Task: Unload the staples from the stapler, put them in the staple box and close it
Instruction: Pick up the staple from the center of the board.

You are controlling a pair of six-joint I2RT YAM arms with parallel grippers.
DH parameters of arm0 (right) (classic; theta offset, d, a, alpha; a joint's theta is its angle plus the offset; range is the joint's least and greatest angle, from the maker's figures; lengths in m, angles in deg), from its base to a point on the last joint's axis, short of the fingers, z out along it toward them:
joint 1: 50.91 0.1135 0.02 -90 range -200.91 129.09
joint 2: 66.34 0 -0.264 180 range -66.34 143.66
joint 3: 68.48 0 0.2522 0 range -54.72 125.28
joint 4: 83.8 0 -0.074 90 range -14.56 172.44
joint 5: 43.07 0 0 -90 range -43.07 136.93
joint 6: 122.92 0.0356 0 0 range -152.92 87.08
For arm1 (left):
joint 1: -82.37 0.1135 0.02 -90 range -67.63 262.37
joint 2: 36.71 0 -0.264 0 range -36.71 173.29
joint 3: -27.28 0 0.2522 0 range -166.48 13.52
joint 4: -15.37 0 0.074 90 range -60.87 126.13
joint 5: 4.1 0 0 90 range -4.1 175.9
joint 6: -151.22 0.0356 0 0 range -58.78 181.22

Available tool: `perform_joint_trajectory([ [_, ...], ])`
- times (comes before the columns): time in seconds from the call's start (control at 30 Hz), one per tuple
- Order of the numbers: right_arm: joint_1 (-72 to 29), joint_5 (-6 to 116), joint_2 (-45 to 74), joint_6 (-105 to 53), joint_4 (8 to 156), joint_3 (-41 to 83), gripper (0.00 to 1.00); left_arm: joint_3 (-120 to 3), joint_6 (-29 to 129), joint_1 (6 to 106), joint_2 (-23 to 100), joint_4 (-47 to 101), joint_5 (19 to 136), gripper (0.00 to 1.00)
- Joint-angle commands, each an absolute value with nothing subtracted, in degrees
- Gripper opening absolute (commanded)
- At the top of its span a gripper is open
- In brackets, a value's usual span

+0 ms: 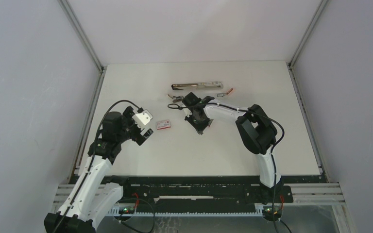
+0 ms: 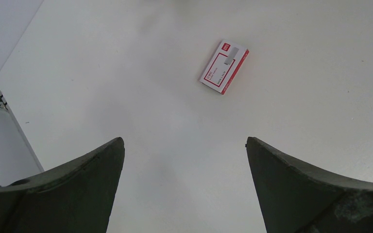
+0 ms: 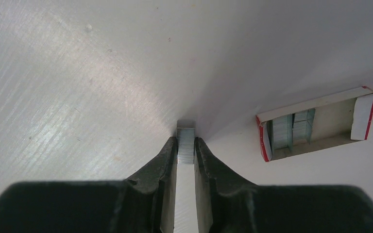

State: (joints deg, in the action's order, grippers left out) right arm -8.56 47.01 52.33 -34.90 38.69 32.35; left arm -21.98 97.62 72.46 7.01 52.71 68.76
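Observation:
My right gripper is shut on a short grey strip of staples, pinched between both fingertips low over the white table. From above, that gripper points down at mid-table, in front of the stapler, a long metallic one lying opened out near the far edge. The strip itself is too small to make out in the top view. My left gripper hangs at the left of the table. Its jaws stand wide open with nothing between them.
A red-and-white staple box lies between the two grippers; a separate open one beside the right gripper shows grey strips inside. The left wrist view shows the first box's printed top. A small black tool and a small red-tipped item lie near the stapler.

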Motion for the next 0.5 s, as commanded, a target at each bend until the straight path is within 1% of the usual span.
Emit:
perform_joint_trajectory([
  [0.0, -8.9, 45.9, 51.3, -35.0, 40.2, 34.7, 0.15, -21.0, 97.0, 72.9, 6.6, 50.8, 68.5, 1.00],
  [0.2, -9.8, 45.6, 48.0, -37.0, 40.0, 35.4, 0.15, -21.0, 97.0, 72.8, 6.7, 50.8, 68.5, 1.00],
  [0.47, -14.6, 49.8, 44.0, -43.5, 39.6, 35.8, 0.15, -21.1, 97.0, 72.8, 6.9, 50.8, 68.4, 1.00],
])
